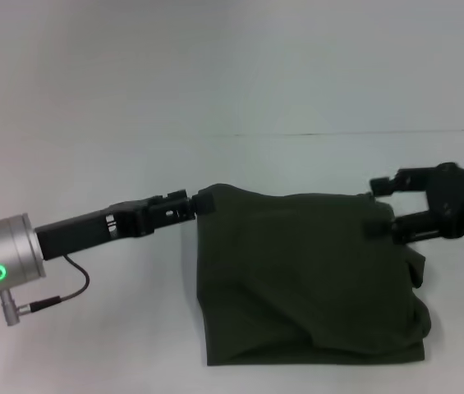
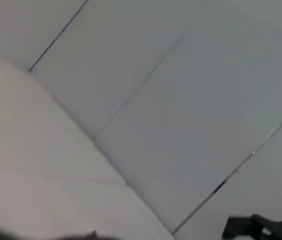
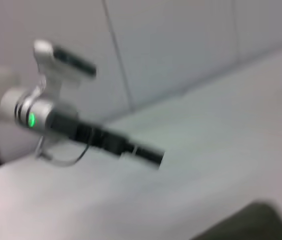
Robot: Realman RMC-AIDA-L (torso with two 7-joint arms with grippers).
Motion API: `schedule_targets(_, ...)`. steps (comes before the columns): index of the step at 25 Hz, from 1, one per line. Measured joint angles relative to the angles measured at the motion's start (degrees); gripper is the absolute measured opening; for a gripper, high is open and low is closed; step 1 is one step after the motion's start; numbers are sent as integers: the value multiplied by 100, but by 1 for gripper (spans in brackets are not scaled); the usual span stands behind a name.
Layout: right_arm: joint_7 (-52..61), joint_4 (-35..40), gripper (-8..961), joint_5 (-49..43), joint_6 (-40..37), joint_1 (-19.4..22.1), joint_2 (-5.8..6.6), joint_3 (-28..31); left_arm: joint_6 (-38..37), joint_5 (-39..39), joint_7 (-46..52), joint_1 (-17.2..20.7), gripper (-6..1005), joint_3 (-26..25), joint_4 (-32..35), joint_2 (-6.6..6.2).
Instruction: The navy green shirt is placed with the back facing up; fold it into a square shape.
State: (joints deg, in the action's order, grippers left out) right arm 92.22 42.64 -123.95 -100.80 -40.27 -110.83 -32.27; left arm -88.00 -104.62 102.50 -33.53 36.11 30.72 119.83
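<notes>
The navy green shirt point(image 1: 305, 275) lies on the white table point(image 1: 92, 345) as a rumpled, roughly square bundle, with loose folds along its right side. My left gripper point(image 1: 196, 203) is at the shirt's far left corner and is shut above the fabric there. At the far right corner is my right gripper point(image 1: 382, 205), its two fingers spread, one above the shirt's edge and one in the air over the cloth. In the right wrist view a corner of the shirt point(image 3: 260, 222) shows, with the left arm point(image 3: 91, 132) beyond it. A dark piece of the right gripper point(image 2: 263, 227) shows in the left wrist view.
The white table runs back to a pale panelled wall point(image 1: 232, 66). A black cable point(image 1: 67, 287) hangs under the left arm's silver wrist. Bare tabletop point(image 1: 75, 180) lies to the left of the shirt and behind it.
</notes>
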Motion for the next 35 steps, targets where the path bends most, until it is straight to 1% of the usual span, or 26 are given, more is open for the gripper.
schedule_targets(2,-499,-137,925,415,137,285,-29,74,88,-188,630,-60,949,-10,7,-38)
schedule_targets(5,-1035,-395,924,691,258,554,-50,84,251,-620,1498,-190,949,-7,-20,-96)
schedule_targets(7,-1082,-581,924,639,372,608,-12,67,417,-981,2089,-306,949,33,-71,-138)
schedule_targets(9,-1030,-787,924,535,548,639,63,78,628,-1286,2568,-412,949,66,-149,-175)
schedule_targets(12,-938,-1036,924,492,687,671,152,98,990,-1533,3018,-551,949,77,-334,-225)
schedule_targets(13,-914,-1101,924,492,714,677,180,87,1082,-1556,3098,-585,949,80,-386,-235)
schedule_targets(19,-820,-1147,925,449,744,687,236,34,1761,-1783,3330,-791,949,170,-630,-244)
schedule_targets(25,-732,-1149,925,433,748,691,257,37,2268,-1835,3366,-854,950,191,-899,-199)
schedule_targets(29,-662,-1135,924,432,744,693,263,39,2370,-1823,3333,-909,950,223,-1028,-149)
schedule_targets(32,-660,-1129,925,432,725,695,264,41,2436,-1830,3324,-945,950,229,-1066,-82)
schedule_targets(33,-656,-1127,925,432,710,695,264,42,2478,-1834,3324,-963,950,245,-1082,-39)
schedule_targets(34,-651,-1127,925,432,703,696,264,43,2478,-1834,3324,-963,950,245,-1082,-39)
schedule_targets(35,-647,-1127,925,432,702,696,264,43,2504,-1835,3324,-970,950,263,-1091,-12)
